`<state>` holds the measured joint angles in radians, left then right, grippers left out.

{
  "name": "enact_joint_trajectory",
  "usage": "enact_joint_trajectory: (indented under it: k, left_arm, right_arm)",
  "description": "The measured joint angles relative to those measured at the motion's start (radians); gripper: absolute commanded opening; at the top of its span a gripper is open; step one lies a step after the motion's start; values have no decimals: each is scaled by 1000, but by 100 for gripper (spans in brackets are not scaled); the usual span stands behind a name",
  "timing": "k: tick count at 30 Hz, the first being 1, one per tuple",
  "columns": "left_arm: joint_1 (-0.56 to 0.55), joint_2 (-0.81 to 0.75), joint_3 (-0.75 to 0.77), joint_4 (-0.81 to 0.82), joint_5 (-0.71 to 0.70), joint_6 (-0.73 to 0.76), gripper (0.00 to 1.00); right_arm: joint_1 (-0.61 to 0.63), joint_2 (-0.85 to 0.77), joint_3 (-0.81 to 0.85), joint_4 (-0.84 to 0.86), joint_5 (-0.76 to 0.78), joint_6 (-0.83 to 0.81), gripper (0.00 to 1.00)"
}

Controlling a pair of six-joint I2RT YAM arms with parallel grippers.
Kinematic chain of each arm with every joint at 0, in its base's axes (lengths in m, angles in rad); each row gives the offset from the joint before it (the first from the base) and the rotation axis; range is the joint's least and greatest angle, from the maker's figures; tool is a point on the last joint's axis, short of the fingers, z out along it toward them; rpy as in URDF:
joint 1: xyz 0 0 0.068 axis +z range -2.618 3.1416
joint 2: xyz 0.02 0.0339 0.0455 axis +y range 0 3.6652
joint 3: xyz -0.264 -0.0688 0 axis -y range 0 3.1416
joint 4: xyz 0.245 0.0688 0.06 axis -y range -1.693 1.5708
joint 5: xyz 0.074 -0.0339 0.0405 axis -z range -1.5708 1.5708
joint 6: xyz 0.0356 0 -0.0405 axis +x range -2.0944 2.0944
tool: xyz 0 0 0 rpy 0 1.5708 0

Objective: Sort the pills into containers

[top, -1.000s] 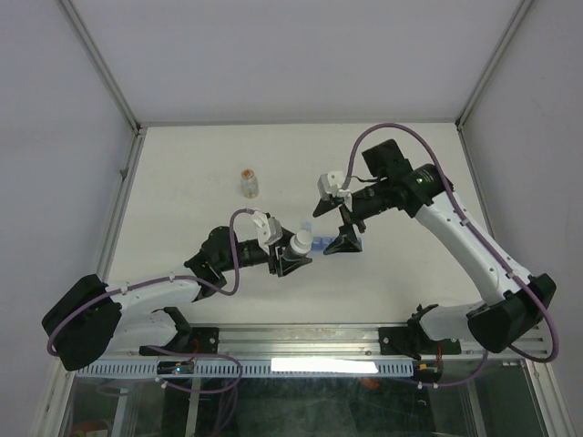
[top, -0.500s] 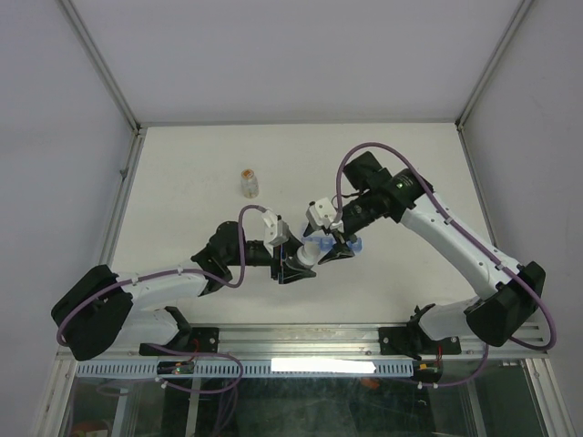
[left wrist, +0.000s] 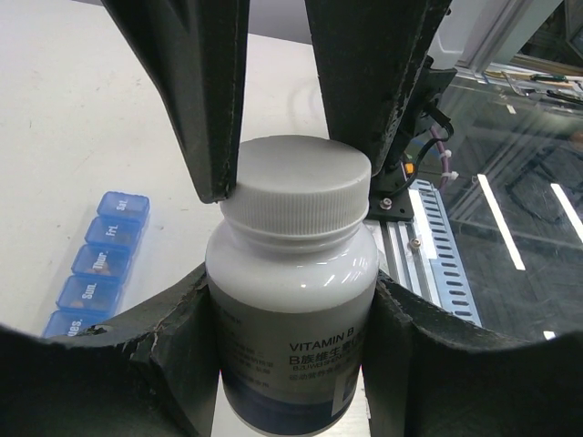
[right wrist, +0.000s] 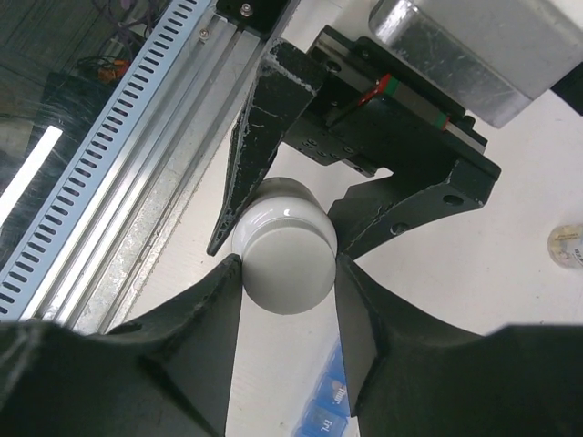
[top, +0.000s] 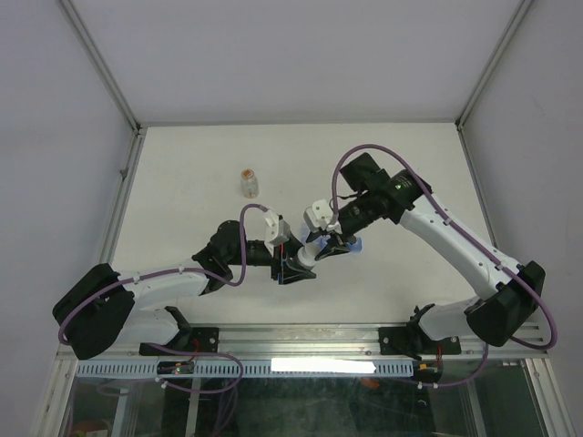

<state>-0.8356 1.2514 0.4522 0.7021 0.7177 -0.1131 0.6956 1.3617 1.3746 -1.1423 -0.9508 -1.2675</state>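
A white bottle (left wrist: pixel 291 273) labelled VITAMIN B, with a dark band low on it, is held above the table. My left gripper (left wrist: pixel 291 314) is shut on its body. My right gripper (right wrist: pixel 287 271) comes in from the opposite side and is shut on the bottle's white cap (right wrist: pixel 286 266), one finger on each side. In the top view the two grippers (top: pixel 296 264) (top: pixel 330 244) meet at the bottle (top: pixel 310 248). The containers (left wrist: pixel 96 264), a blue strip of lidded day compartments, lie on the table under the right gripper (right wrist: pixel 328 405) (top: pixel 355 243). The pills are out of view.
A small clear vial (top: pixel 249 183) with orange inside stands apart at the back left of the table, also at the right edge of the right wrist view (right wrist: pixel 569 244). The slotted metal rail (top: pixel 301 341) runs along the near table edge.
The right arm swung in from the right toward the left gripper, and its jaws went from open to shut on the bottle's cap. The left gripper kept its hold and shifted slightly right.
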Motion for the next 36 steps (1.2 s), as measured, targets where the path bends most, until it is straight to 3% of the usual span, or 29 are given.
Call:
enact_joint_trajectory:
  k: [8, 16, 19, 26, 31, 36]
  left_arm:
    - [0, -15, -10, 2, -45, -3, 0]
    - [-43, -52, -56, -4, -393, 27, 0]
    - [-55, -5, -53, 5, -492, 46, 0]
    - [-60, 50, -49, 64, -584, 55, 0]
    - [-60, 16, -54, 87, -568, 54, 0]
    - [-52, -30, -69, 93, -462, 50, 0]
  right_arm:
    - [2, 3, 0, 46, 23, 159, 31]
    - [8, 39, -13, 251, 215, 682, 22]
    - [7, 69, -13, 290, 302, 829, 33]
    - [-25, 106, 2, 260, 307, 966, 96]
    - [-98, 90, 71, 217, 238, 931, 99]
    - [-180, -12, 85, 188, 168, 765, 99]
